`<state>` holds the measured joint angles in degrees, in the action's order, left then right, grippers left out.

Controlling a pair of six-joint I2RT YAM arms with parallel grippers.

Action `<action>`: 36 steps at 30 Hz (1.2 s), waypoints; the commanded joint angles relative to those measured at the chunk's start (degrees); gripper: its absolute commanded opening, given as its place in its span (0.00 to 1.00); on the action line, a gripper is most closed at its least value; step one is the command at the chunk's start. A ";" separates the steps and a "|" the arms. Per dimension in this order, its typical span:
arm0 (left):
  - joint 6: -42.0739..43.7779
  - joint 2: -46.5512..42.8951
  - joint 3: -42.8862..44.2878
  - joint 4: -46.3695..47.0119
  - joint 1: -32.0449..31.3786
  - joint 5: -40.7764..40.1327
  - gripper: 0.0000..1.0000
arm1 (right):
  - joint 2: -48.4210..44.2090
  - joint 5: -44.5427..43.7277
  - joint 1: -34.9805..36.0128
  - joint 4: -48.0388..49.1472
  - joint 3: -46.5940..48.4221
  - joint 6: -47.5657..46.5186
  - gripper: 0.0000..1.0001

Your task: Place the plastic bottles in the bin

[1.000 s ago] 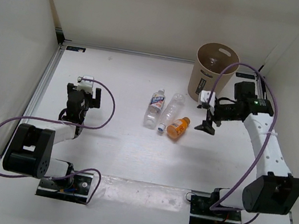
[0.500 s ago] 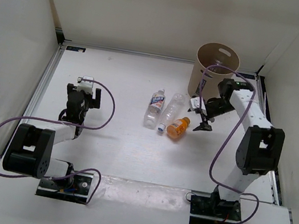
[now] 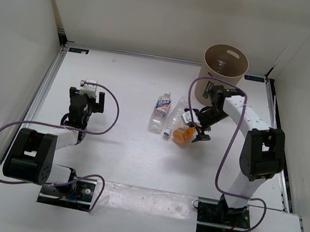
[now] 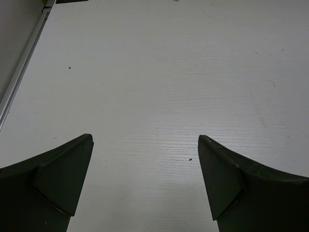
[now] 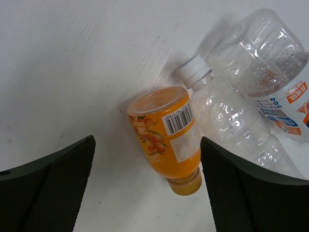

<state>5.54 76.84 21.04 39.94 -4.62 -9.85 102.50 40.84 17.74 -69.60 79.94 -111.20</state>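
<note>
The right gripper (image 3: 196, 128) hangs released, jaws spread wide, directly above the short orange bottle (image 3: 184, 133); in the right wrist view that bottle (image 5: 169, 137) lies on the table (image 3: 114, 145) in the gap between the two fingers (image 5: 48, 186), closer to one finger than the other, and touches neither.

Its long axis runs nearly square to the line along which the jaws close, tilted a little, with the flat base pointing away from the wrist and the cap toward it; judging by this, a straight descent and a squeeze across the body would take it, perhaps after a small sideways shift to centre it.

Just beyond the orange bottle, touching or almost touching it, lies the plain clear bottle (image 5: 227, 116), cap end toward the orange one's base; beyond that lies the labelled bottle (image 5: 285, 99); the far finger must come down between the orange and the clear bottle, which looks tight.

The bin (image 3: 211, 72) stands upright behind the right gripper, near it.

The left gripper (image 3: 85, 101) is also released, over bare table, well apart from all the bottles; the right arm is plainly the nearer.

The orange label shows a barcode and pictured fruit; its print is too small to read; the white label carries red and blue marks, likewise unreadable.
</note>
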 commanded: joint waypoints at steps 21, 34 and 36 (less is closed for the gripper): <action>-0.44 -0.29 -0.30 1.10 0.40 1.23 1.00 | 7.80 -15.79 6.78 18.54 -0.14 19.35 0.86; -0.53 -0.29 -0.30 1.01 0.58 1.23 1.00 | 7.19 -16.06 7.05 13.89 -0.40 19.18 0.41; -0.62 -0.37 -0.30 1.10 0.58 1.15 1.00 | 6.84 -15.27 6.79 12.66 -0.40 19.00 0.36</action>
<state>5.50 76.84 21.04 39.94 -4.34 -9.58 110.21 25.02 24.75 -52.80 79.68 -92.07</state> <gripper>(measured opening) 0.999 0.697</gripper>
